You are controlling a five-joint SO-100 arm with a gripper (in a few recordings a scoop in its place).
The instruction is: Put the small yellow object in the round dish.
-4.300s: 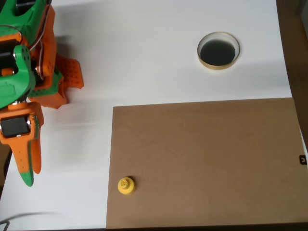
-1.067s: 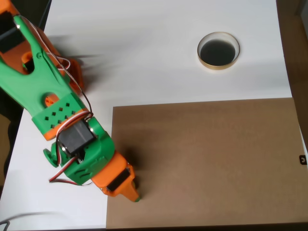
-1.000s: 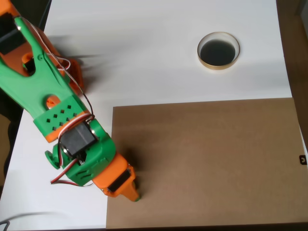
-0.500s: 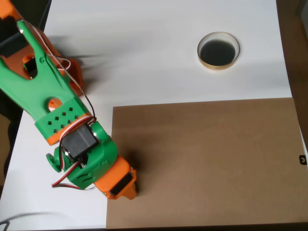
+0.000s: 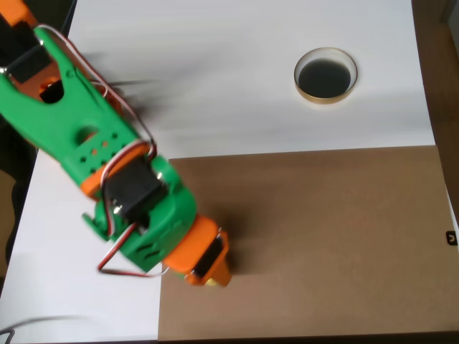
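White tabletop [image 5: 237, 86] fills the upper part of the overhead view, with a brown board [image 5: 323, 236] laid over its lower right. The green and orange arm [image 5: 86, 136] reaches down over the board's left side, and the gripper [image 5: 212, 276] points at the board near its lower left. A sliver of the small yellow object [image 5: 211, 282] peeks out just under the orange fingertip, so it seems pinched there, though whether the fingers are truly closed on it I cannot tell. The round dish [image 5: 325, 74] sits well apart, upper right on the white surface. The risk is a shallow pinch: such a tiny piece could slip out during the long carry, or bounce off the dish's rim on release.
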